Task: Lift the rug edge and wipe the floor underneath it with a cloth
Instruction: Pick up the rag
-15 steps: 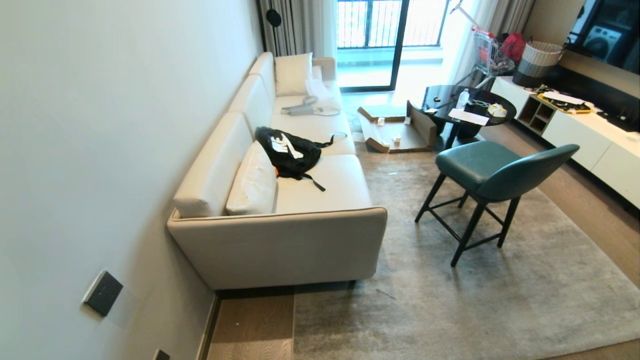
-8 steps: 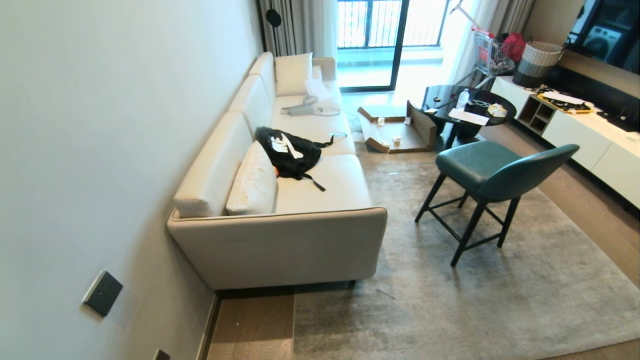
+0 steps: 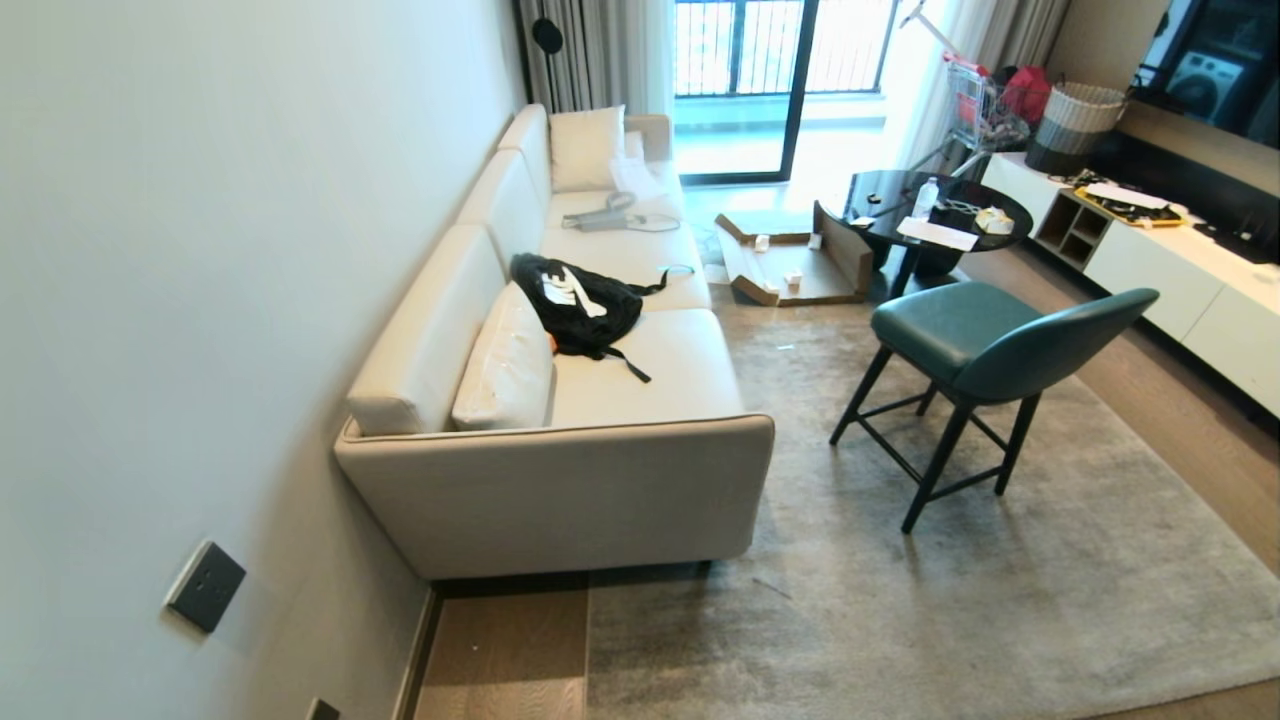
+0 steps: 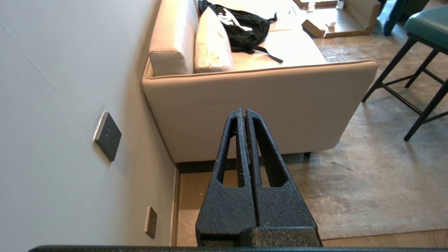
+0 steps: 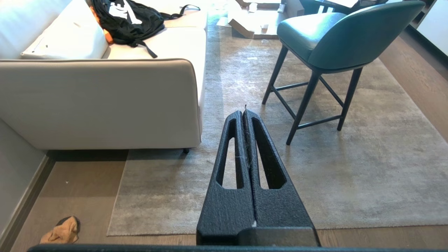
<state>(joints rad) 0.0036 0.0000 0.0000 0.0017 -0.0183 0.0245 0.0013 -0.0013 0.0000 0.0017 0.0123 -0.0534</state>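
Both grippers clenched, empty. Cloth [image 5: 60, 231] on floor [image 5: 84, 196], below and wall-side of right gripper [image 5: 245, 112], just off rug corner [image 5: 113, 229]. Left gripper [image 4: 244, 112] likely nearer; cloth unseen in its view.

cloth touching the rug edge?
Apart. Right wrist view: the cloth lies crumpled on the floor, with bare planks showing between it and the rug edge.

Neither arm shows in the head view — the rug edge [image 3: 587, 650] is cut by the bottom border, and small items on the tabletop [image 3: 935, 205] are unreadable.
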